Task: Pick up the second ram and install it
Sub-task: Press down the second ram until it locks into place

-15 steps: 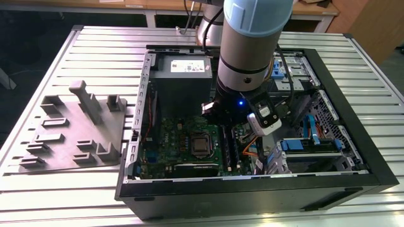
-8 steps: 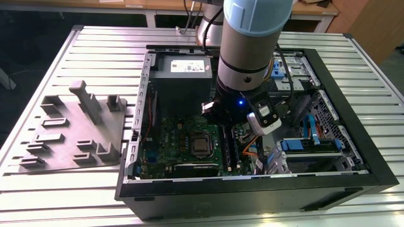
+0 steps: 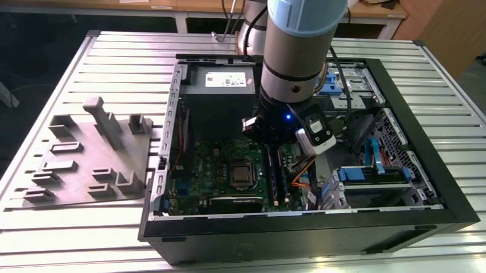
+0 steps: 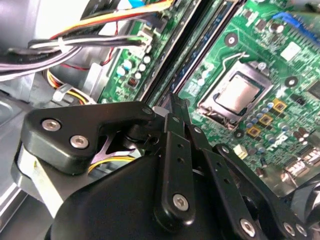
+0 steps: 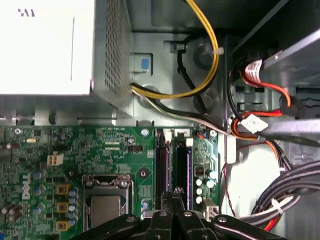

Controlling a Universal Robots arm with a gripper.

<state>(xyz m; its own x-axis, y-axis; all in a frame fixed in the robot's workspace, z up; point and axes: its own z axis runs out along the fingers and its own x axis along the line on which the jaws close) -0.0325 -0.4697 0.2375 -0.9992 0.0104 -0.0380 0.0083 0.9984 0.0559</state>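
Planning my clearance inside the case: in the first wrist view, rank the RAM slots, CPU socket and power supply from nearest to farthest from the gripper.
1. RAM slots: right at the tips of the gripper, on the motherboard.
2. CPU socket: beside the gripper, a little off.
3. Power supply: farthest, beyond the motherboard's far edge.

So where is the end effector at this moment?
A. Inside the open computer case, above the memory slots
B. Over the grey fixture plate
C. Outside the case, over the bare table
A: the end effector hangs over the motherboard's memory slots beside the processor socket.
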